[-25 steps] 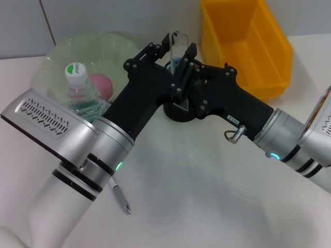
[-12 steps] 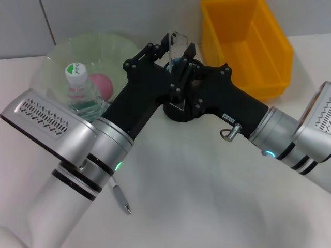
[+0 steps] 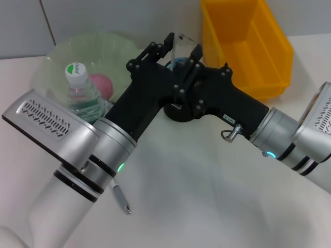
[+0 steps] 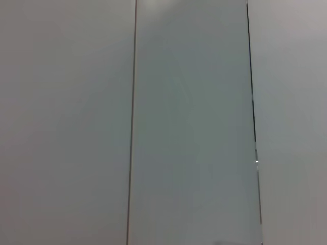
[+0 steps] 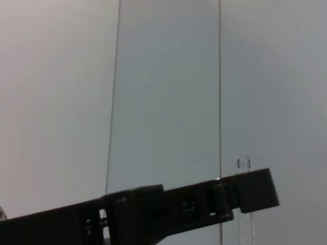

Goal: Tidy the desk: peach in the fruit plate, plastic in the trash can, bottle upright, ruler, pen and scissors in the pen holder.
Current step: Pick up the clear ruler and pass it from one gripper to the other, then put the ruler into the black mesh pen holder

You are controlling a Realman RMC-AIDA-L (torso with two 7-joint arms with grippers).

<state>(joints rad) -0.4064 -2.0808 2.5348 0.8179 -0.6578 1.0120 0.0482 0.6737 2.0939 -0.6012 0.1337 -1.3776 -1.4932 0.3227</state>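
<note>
Broadly, looking down on a matte white bench (image 3: 196, 196) set against pale grey wall panels with thin dark seams; both wrist views filled by those panels.

Toward the far left corner: translucent green fruit plate (image 3: 54, 62) with the pink peach (image 3: 102, 84) lying in it. Just in front of the plate: clear bottle (image 3: 78, 90), upright, white cap on top. Toward the far right corner: yellow trash can (image 3: 243, 49), an open box. Midway along the far edge: black pen holder (image 3: 178, 111), largely covered by the two arms. Near the near edge, left of centre: pen (image 3: 120, 199) lying flat, half hidden under the left arm.

Above the pen holder: ruler (image 3: 182, 44), a clear plastic strip, edges catching light, faint markings visible in the right wrist view (image 5: 243, 168). Stands on end, long axis close to vertical but tilted, top leaning toward the trash can, lower end hidden among the black linkages.

Left hand (image 3: 159, 45) and right hand (image 3: 190, 64) crowded either side of the ruler, over the holder. Left hand apart, right hand together; cannot tell whether the right is clamped on the ruler.
</note>
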